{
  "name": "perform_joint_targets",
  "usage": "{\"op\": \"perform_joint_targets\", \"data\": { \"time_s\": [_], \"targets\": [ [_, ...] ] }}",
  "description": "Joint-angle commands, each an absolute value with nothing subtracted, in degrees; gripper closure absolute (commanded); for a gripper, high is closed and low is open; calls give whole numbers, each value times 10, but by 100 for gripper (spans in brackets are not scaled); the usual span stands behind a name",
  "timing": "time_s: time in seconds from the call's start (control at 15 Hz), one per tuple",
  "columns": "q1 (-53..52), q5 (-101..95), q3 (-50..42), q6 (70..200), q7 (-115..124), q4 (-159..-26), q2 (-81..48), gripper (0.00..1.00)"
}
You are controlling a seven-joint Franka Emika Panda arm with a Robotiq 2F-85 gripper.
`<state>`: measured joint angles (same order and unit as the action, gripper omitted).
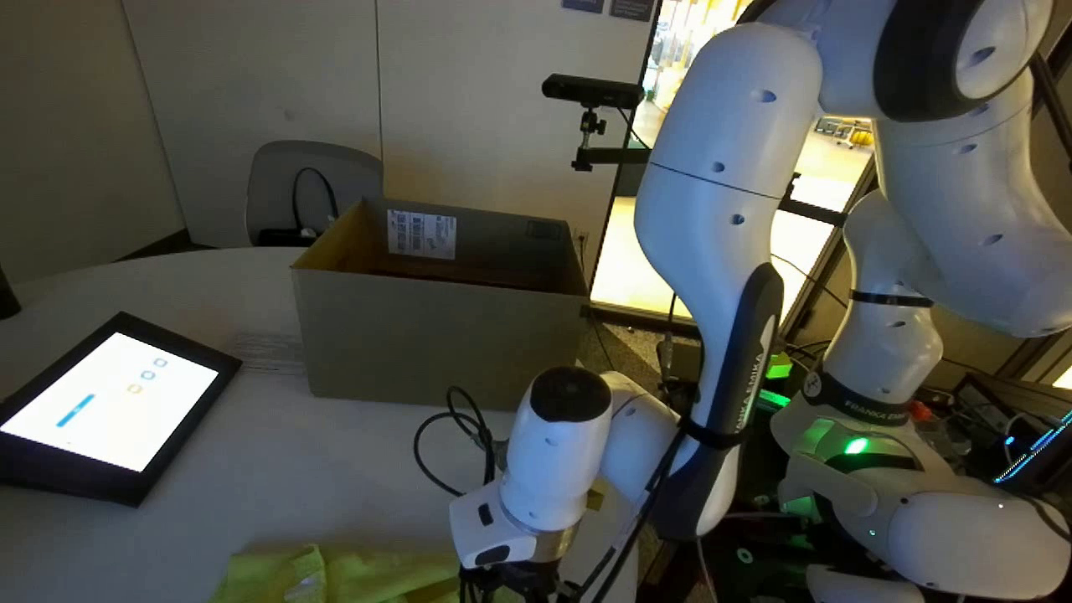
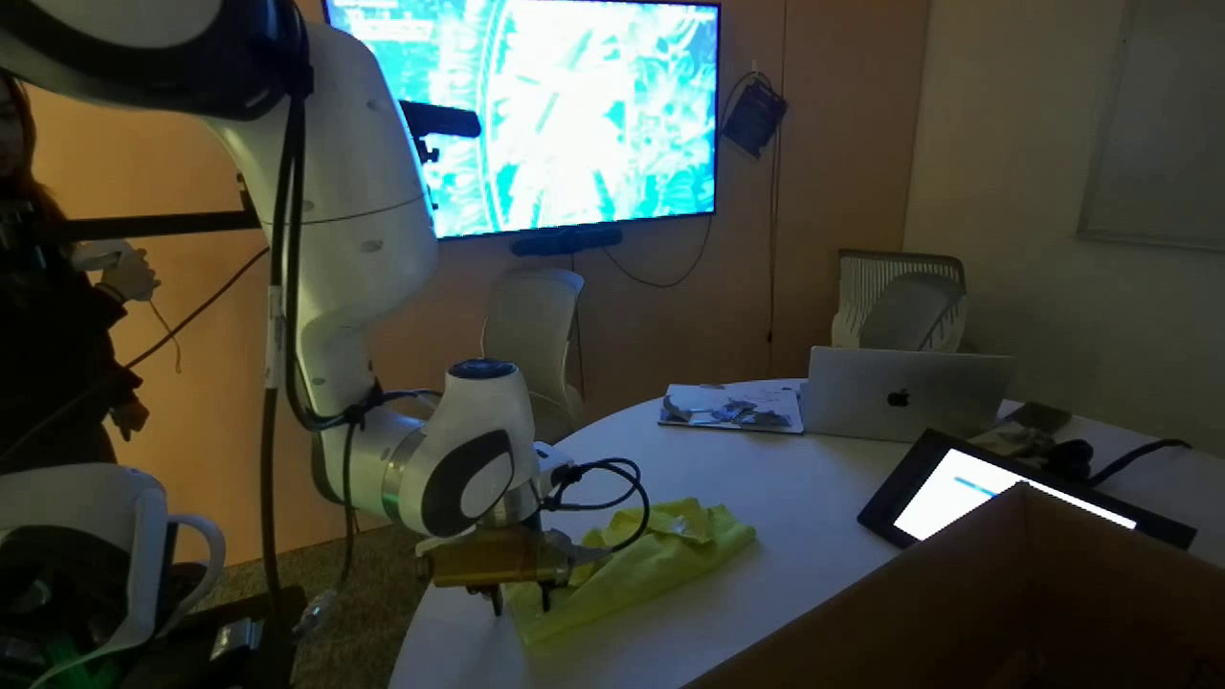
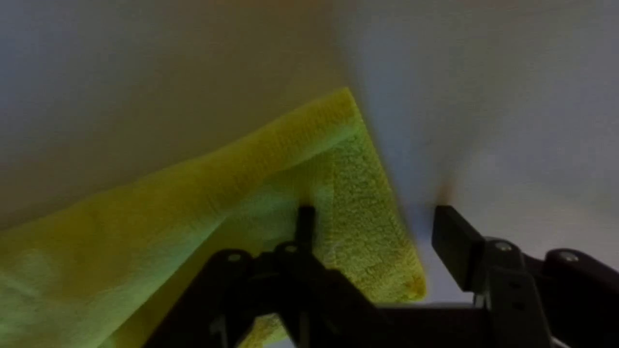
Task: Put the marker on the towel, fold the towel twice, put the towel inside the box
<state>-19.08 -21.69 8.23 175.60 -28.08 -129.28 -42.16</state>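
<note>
The yellow-green towel (image 2: pixel 660 565) lies crumpled and partly folded over on the white table, near its edge. My gripper (image 3: pixel 373 224) points down at one end of it. In the wrist view the jaws stand apart: the left finger (image 3: pixel 305 224) is over the towel, the right finger (image 3: pixel 454 246) past its edge above bare table. A corner of cloth shows in the gap, not clamped. The brown cardboard box (image 1: pixel 435 343) stands with its top uncovered, a white label on its inside wall. No marker shows; it is hidden or out of view.
A black-framed tablet (image 1: pixel 117 402) with a lit screen lies on the table beside the box. Farther off are a silver laptop (image 2: pixel 900 394) and a printed booklet (image 2: pixel 732 409). Loops of cable (image 2: pixel 612 483) hang from the wrist. A person (image 2: pixel 57 316) stands behind the arm.
</note>
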Motion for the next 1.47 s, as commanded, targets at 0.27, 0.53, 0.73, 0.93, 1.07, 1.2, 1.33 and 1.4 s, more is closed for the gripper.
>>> {"op": "perform_joint_targets", "data": {
  "time_s": [0.27, 0.53, 0.73, 0.93, 1.07, 1.2, 1.33, 1.4],
  "targets": [
    [-200, -234, 60, 1748, -248, -1277, -416, 84],
    [-207, -233, 48, 1746, -236, -1277, -411, 82],
    [-226, -231, 27, 1747, -213, -1279, -384, 84],
    [-250, -234, -2, 1758, -188, -1278, -352, 86],
    [-267, -238, -21, 1761, -173, -1272, -337, 86],
    [-280, -242, -35, 1767, -160, -1262, -331, 85],
    [-306, -225, -55, 1778, -152, -1242, -344, 86],
    [-299, -240, -48, 1771, -137, -1232, -348, 86]
  ]
}}
